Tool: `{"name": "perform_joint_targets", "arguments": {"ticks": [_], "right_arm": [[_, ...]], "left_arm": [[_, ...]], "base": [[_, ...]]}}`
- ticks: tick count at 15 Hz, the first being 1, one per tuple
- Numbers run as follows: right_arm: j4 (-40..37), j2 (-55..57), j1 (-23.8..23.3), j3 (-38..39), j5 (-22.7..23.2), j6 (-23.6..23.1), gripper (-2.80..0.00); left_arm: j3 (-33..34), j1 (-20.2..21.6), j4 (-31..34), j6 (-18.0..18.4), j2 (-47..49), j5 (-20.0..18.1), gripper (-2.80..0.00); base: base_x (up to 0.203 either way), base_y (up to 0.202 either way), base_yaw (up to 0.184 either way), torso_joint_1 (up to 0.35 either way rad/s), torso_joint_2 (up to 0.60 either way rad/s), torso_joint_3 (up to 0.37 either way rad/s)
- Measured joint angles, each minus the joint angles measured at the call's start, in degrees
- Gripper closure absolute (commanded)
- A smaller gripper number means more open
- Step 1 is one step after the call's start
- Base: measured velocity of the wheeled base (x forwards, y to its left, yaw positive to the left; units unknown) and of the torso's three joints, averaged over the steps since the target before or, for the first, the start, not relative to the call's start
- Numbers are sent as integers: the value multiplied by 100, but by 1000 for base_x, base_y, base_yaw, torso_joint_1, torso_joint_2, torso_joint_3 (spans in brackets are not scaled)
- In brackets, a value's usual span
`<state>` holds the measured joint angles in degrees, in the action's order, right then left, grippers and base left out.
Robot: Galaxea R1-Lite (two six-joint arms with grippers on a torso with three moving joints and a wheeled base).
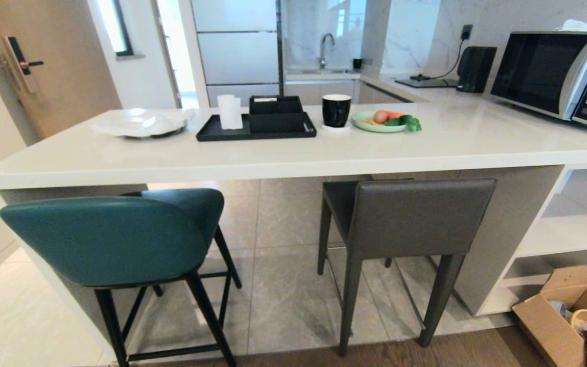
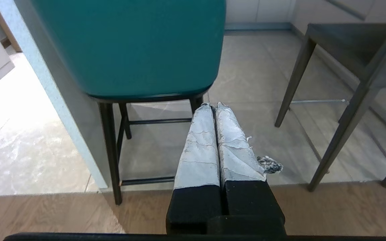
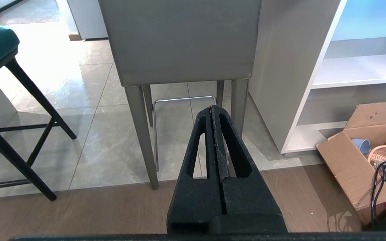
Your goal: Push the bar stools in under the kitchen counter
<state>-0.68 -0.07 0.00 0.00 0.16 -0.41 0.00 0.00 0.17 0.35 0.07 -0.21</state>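
Under the long glossy white stone counter [image 1: 273, 158], at 7 o'clock the teal leather round-backed stool [image 1: 115, 239] and at 5 o'clock the grey boxy stool [image 1: 416, 219] are seen protruding. Approach step judged; both the left end effector [image 2: 213, 105] and right end effector [image 3: 212, 107] are pinched closed, empty. Contact with a backrest is required next.

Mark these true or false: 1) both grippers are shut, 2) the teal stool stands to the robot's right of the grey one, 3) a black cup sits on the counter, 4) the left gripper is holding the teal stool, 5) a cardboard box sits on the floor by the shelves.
1) True: left gripper and right gripper are both shut, holding nothing.
2) False: the teal stool is to the left of the grey stool.
3) True: the black cup stands on the kitchen counter.
4) False: it is short of the stool, not touching.
5) True: cardboard box, beside the shelves.
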Motion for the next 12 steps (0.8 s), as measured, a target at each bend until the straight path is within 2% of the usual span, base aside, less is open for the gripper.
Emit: {"name": "perform_joint_targets", "arguments": {"ticks": [12], "right_arm": [[5, 0, 0, 0, 0, 17, 0]], "left_arm": [[0, 0, -7, -2, 0, 2, 0]], "base": [[0, 0, 0, 3, -8, -5]]}}
